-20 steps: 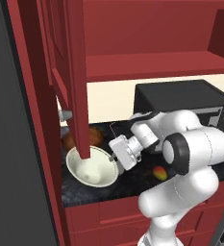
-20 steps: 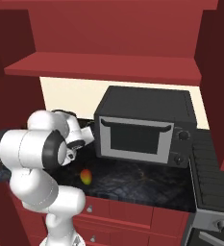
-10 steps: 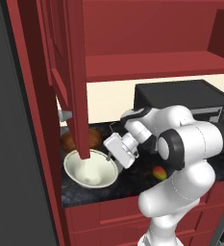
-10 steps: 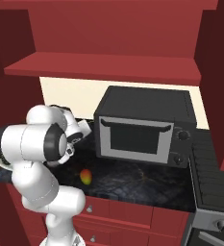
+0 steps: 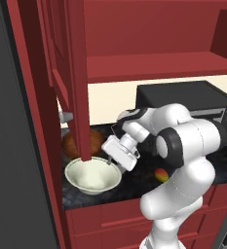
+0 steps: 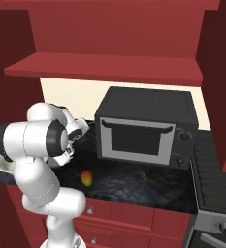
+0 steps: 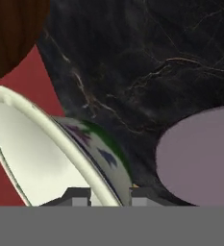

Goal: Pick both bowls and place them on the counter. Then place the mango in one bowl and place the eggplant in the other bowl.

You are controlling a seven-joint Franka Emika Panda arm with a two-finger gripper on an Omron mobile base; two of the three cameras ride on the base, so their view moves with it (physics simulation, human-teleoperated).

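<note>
The cream-white bowl [image 5: 93, 175] with a green band stands on the black counter [image 5: 134, 187] near its front left edge. My gripper [image 5: 109, 162] sits at its right rim. In the hand view the gripper [image 7: 109, 194] has one fingertip inside and one outside the bowl's wall [image 7: 60, 144], shut on it. The dark brown wooden bowl [image 5: 77, 144] rests just behind, partly hidden by a door edge; it also shows in the hand view [image 7: 10, 33]. The mango [image 5: 161, 174] lies on the counter [image 6: 143, 179] to the right [image 6: 86, 178]. The pale lavender eggplant [image 7: 200, 153] lies beside the cream bowl.
A black microwave [image 6: 146, 128] stands on the counter at the back right. An open red cabinet door [image 5: 71, 73] hangs over the bowls. A red shelf [image 6: 104, 68] runs above. A stove top [image 6: 214, 160] adjoins the counter's right end.
The hand has edged slightly left over the cream bowl's rim and the arm has leaned that way. The cream bowl has shifted and is now more level; the mango and brown bowl have stayed put.
</note>
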